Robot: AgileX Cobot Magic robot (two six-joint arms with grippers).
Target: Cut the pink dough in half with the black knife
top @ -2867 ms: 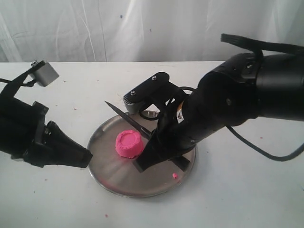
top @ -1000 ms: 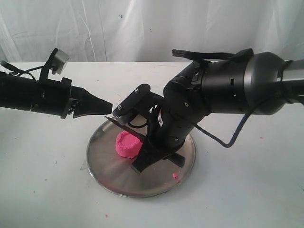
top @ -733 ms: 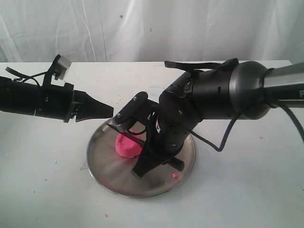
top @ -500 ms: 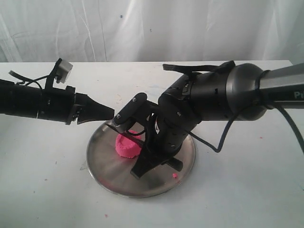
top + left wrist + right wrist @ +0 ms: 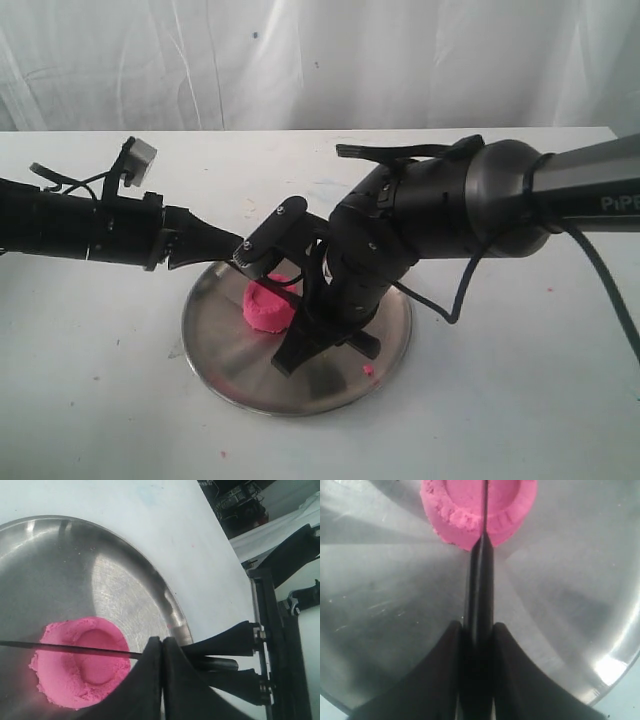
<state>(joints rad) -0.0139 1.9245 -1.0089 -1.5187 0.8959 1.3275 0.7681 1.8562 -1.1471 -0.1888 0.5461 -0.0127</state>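
The left gripper (image 5: pixel 161 644) has slid in, fingers together at the tip of the knife (image 5: pixel 75 648). The right gripper (image 5: pixel 476 626) clamps the handle, the proper hold; the blade spans soft, likely sticky dough (image 5: pixel 80 680) on the plate (image 5: pixel 115 580).

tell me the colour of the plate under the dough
Shiny silver metal. The plate shows best in the right wrist view.
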